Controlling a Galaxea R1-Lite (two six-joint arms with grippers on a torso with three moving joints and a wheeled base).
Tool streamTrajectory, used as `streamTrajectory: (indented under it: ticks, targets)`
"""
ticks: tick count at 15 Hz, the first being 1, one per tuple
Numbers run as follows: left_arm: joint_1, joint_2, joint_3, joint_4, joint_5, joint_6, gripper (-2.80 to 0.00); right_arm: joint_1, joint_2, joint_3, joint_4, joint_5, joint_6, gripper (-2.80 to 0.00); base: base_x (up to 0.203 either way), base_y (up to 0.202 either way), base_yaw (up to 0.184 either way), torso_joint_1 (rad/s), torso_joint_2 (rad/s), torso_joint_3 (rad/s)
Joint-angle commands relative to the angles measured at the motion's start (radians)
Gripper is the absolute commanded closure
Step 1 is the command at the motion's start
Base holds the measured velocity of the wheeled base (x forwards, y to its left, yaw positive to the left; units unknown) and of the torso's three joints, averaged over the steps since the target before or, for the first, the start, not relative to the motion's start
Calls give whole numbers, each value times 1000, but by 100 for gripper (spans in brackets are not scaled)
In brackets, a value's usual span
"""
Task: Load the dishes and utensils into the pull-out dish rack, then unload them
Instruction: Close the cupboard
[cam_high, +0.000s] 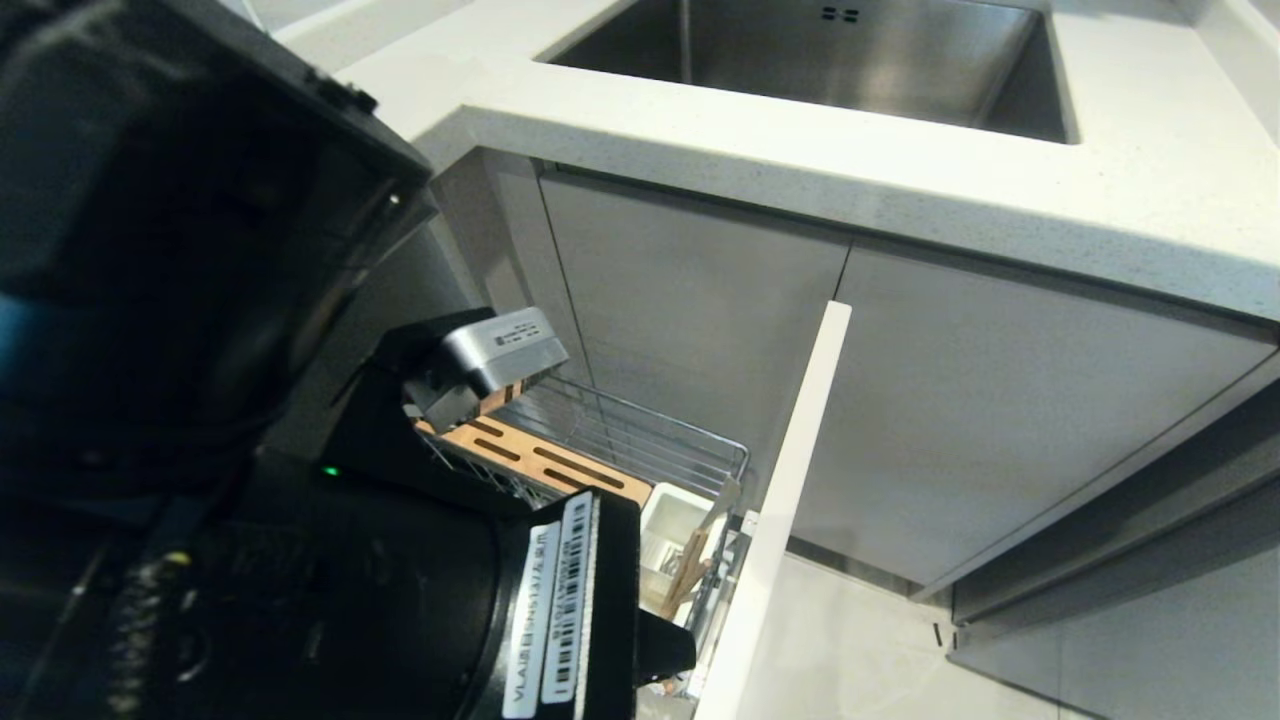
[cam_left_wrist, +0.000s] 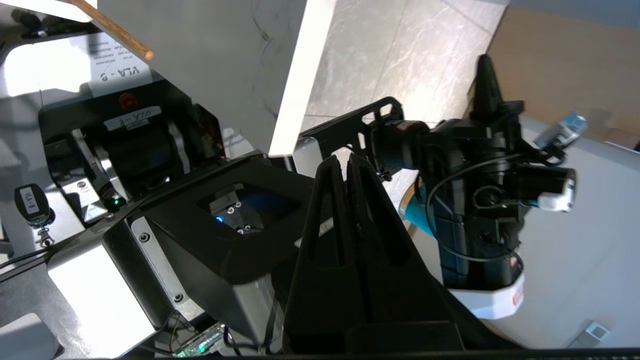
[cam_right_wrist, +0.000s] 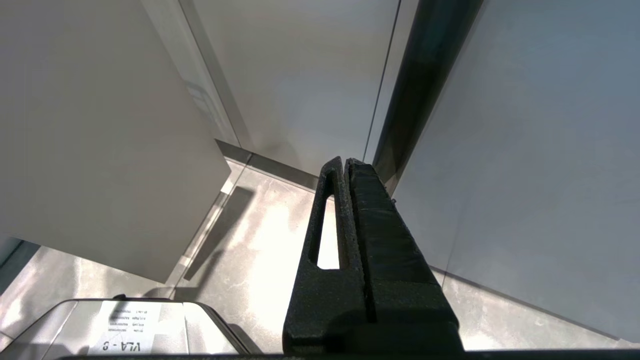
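Observation:
The pull-out dish rack (cam_high: 640, 440) stands drawn out under the counter, showing chrome wire, a slotted wooden strip (cam_high: 545, 462), a white utensil box (cam_high: 668, 520) and a pale front panel (cam_high: 790, 480). Light wooden chopsticks (cam_high: 690, 570) lean in the box; one stick end (cam_left_wrist: 120, 32) shows by the panel (cam_left_wrist: 240, 65) in the left wrist view. My left arm (cam_high: 420, 600) fills the lower left over the rack. My left gripper (cam_left_wrist: 345, 162) is shut and empty, pointing back at my own base. My right gripper (cam_right_wrist: 345, 162) is shut and empty, well above the floor. The dishes and the spoon are hidden.
A steel sink (cam_high: 830, 60) sits in the white counter (cam_high: 1150, 180) above grey cabinet doors (cam_high: 1000, 420). Pale floor tiles (cam_high: 860, 650) lie to the right of the panel. My parked right arm (cam_left_wrist: 480, 200) shows in the left wrist view.

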Motion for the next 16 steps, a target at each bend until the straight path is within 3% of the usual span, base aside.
streamTrajectory:
  ticks: [1, 6, 16]
  targets:
    - [1, 53, 1, 3, -2, -5, 0, 0, -1, 0, 1, 0, -1, 0, 0, 0, 0, 0, 0, 0]
    - [0, 162, -21, -11, -3, 11, 0, 0, -1, 0, 1, 0, -1, 0, 0, 0, 0, 0, 0, 0]
    - [6, 217, -17, -7, -4, 9, 0, 0, -1, 0, 0, 0, -1, 0, 0, 0, 0, 0, 0, 0]
